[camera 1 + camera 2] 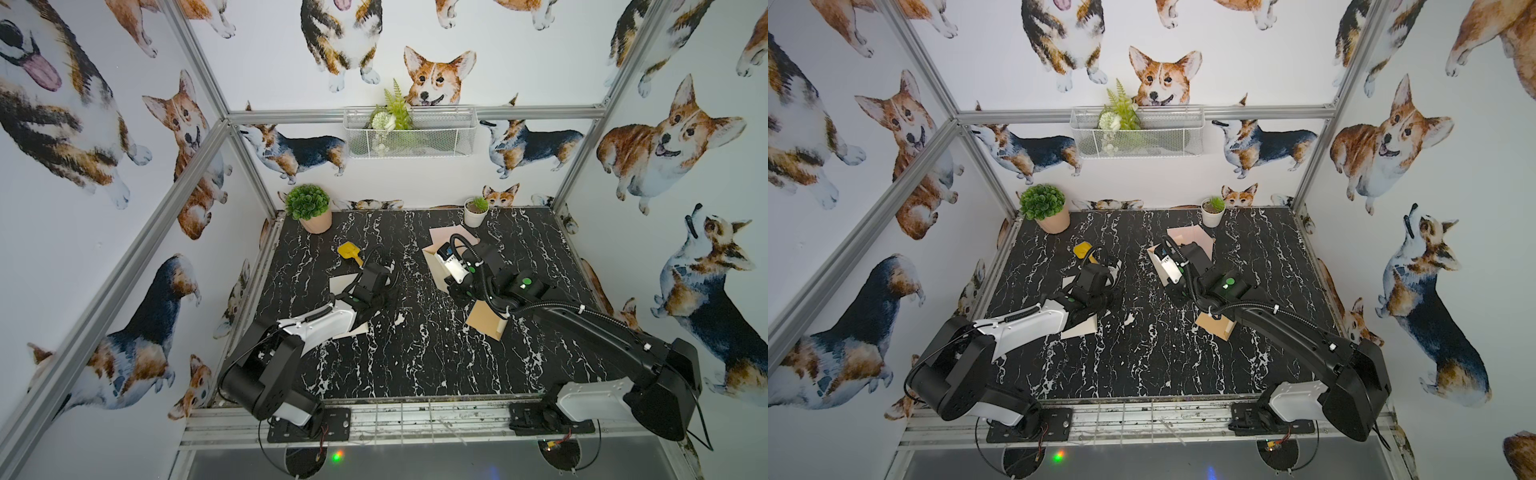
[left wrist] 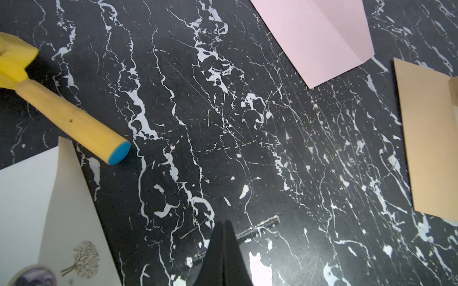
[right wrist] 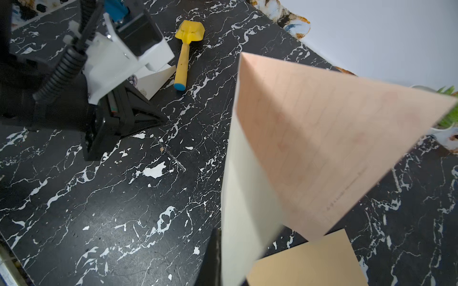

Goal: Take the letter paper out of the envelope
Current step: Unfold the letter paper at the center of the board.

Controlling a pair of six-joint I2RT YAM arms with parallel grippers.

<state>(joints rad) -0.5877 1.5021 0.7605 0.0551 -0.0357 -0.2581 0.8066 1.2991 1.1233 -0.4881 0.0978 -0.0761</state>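
Observation:
My right gripper [image 3: 220, 239] is shut on the lower edge of a folded letter paper [image 3: 322, 138], peach with faint lines on one side and cream on the other. It holds the paper upright above the table; only one finger shows, the other is behind the sheet. In both top views the paper [image 1: 434, 255] stands just ahead of the right wrist. A tan envelope [image 3: 309, 262] lies flat under the right arm [image 1: 484, 318], apart from the paper. My left gripper [image 2: 223, 224] is shut and empty, low over bare table.
A white envelope with a tree print [image 2: 62, 210] lies under the left arm. A yellow toy shovel [image 1: 349, 253] is beside it. A pink envelope [image 1: 451, 232] lies at the back, with a white pot [image 1: 476, 212] and a terracotta pot [image 1: 311, 212] along the back edge.

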